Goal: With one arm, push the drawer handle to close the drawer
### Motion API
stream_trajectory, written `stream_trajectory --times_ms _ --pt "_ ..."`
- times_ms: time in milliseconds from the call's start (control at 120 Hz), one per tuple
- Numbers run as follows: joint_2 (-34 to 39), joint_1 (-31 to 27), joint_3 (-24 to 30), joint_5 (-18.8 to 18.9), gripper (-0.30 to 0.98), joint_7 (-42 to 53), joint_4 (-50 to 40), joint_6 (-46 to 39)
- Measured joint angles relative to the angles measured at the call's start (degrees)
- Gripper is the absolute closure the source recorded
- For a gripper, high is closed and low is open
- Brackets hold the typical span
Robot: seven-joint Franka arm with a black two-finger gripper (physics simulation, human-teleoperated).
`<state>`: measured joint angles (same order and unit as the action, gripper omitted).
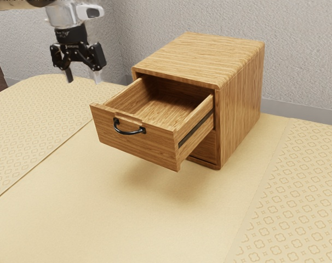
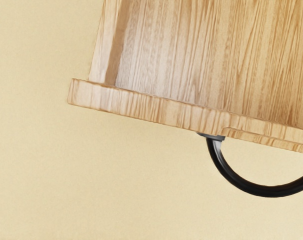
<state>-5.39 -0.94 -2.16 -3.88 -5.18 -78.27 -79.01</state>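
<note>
My gripper hangs in the air at the exterior view's upper left, its two fingers apart with nothing between them. It is higher than the drawer and off to the side, touching neither drawer nor handle. The wooden drawer is pulled well out of its cabinet, and its inside looks bare. A curved black handle is fixed to the drawer's front. From above, the wrist view has the drawer's front edge with the dark handle bulging out from it.
The wooden cabinet stands on the pale yellow table, near a rough grey wall behind it. A second, lower drawer front is partly visible beneath the open one.
</note>
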Motion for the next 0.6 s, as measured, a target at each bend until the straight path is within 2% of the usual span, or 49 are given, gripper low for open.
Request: stream_trajectory --times_ms 83,150,242,292,333,408,475,600 --pt "3.2 -0.3 0.0 0.1 0.0 0.2 -4.3 -1.7" --pt "17.5 -1.1 1.7 0.2 0.0 0.3 -20.8 -4.8" --pt "43.6 -0.1 3.8 0.2 0.0 0.2 -43.2 -7.5" --pt "56.0 0.1 4.3 0.2 0.03 0.1 -51.9 -7.6" --pt "62.5 0.1 4.4 0.2 0.07 0.0 -56.6 -7.2" --pt "67.9 0.1 4.2 0.3 0.17 -0.2 -62.4 -6.8" --pt "69.5 0.1 4.3 0.5 0.26 -0.3 -65.2 -6.8" --pt "62.0 0.1 5.6 -0.2 0.42 -0.9 -65.8 -9.2"
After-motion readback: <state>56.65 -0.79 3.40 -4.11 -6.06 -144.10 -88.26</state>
